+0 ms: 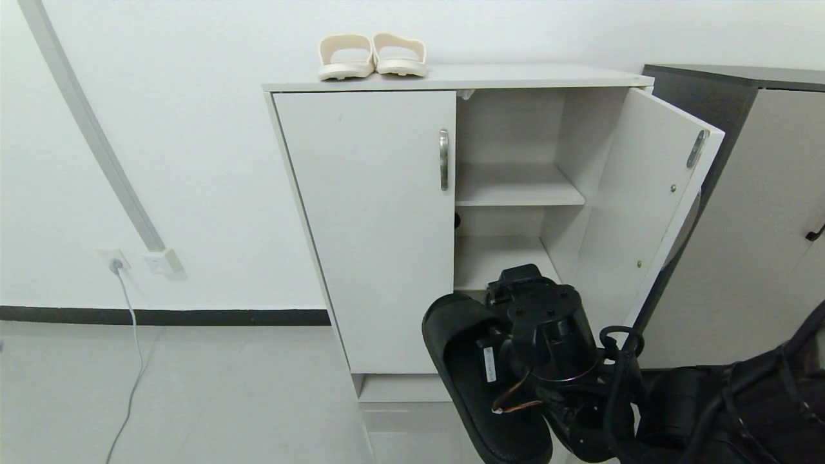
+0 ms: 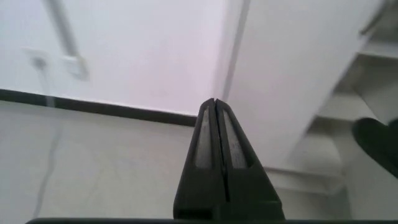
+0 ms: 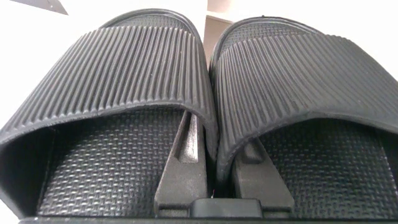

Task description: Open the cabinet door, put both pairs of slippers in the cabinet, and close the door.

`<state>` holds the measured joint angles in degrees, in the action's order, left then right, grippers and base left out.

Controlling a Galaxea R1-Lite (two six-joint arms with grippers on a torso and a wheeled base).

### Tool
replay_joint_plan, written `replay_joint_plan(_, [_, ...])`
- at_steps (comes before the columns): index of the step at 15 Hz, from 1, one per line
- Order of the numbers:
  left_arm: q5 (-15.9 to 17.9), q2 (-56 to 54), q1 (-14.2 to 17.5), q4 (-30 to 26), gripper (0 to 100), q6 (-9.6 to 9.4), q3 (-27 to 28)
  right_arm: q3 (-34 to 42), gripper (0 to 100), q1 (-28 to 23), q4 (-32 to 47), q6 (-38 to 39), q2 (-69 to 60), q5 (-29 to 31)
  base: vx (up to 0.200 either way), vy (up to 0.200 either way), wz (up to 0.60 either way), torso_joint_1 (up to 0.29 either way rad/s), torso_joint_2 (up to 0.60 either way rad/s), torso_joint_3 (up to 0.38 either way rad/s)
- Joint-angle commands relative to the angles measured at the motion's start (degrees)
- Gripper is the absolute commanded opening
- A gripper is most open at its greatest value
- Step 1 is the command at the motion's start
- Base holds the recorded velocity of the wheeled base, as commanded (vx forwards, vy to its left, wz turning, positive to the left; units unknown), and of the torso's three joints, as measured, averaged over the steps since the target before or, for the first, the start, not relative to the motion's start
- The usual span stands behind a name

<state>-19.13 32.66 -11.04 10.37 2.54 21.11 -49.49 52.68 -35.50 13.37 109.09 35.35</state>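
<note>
Right claw (image 3: 216, 155) pinches the black slippers (image 3: 143, 68) together, a finger under each strap, five o'clock of the cabinet (image 1: 367, 225). Left claw (image 2: 214, 107) closed, empty.

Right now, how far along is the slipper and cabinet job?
Done: the right cabinet door stands open. In hand: the right end effector grips the black slippers by their inner walls, in front of the lower shelf. Remaining: place them inside, then the beige slippers on the cabinet top, then close the door.
</note>
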Motion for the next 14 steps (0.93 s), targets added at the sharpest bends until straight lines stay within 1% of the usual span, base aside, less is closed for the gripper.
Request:
replay_joint_plan(1, [-1.26, -24.75, 11.4, -12.4, 0, -1.31, -9.07, 0.01, 0, 0.06, -0.1, -0.01, 0.24, -0.02, 0.0, 0.0, 0.0, 0.0, 0.0, 0.0])
replay_joint_plan(2, [-1.18, -27.39, 12.36, -13.27, 0, -1.39, -11.27, 0.1, 0, 0.06, -0.36, -0.01, 0.33, -0.02, 0.0, 0.0, 0.0, 0.0, 0.0, 0.0])
replay_joint_plan(4, [-1.09, -31.52, 11.92, -13.27, 0, -1.92, -16.02, 0.28, 0, 0.06, -0.8, -0.1, 0.68, -0.02, 0.0, 0.0, 0.0, 0.0, 0.0, 0.0])
replay_joint_plan(5, [-1.0, -31.96, 11.66, -13.27, 0, -2.01, -16.46, 0.28, 0, 0.06, -0.8, -0.1, 0.86, -0.02, 0.0, 0.0, 0.0, 0.0, 0.0, 0.0])
replay_joint_plan(6, [2.52, -32.66, 11.22, -12.48, 0, -2.62, -18.83, 0.28, 0, 0.15, -0.89, -0.1, 1.12, -0.02, 0.0, 0.0, 0.0, 0.0, 0.0, 0.0])
replay_joint_plan(8, [8.67, -32.66, 11.22, -7.83, 0, -2.8, -21.03, 0.36, 0, 0.06, -0.89, -0.1, 1.21, -0.02, 0.0, 0.0, 0.0, 0.0, 0.0, 0.0])
replay_joint_plan(10, [12.97, -32.66, 11.22, -7.91, 0, -3.5, -21.11, 0.36, 0, 0.15, -0.89, -0.19, 1.21, -0.02, 0.0, 0.0, 0.0, 0.0, 0.0, 0.0])
replay_joint_plan(12, [17.63, -32.66, 11.22, -11.6, 0, -4.21, -20.76, 0.36, 0, 0.15, -0.89, -0.28, 1.3, -0.02, 0.0, 0.0, 0.0, 0.0, 0.0, 0.0])
replay_joint_plan(13, [18.51, -32.66, 11.22, -10.64, 0, -4.38, -21.11, 0.28, 0, 0.23, -0.98, -0.28, 1.47, 0.07, 0.0, 0.0, 0.0, 0.0, 0.0, 0.0])
replay_joint_plan(14, [18.51, -32.66, 11.22, -10.55, 0, -4.29, -21.11, 0.28, 0, 0.23, -1.15, -0.28, 1.65, 0.07, 0.0, 0.0, 0.0, 0.0, 0.0, 0.0])
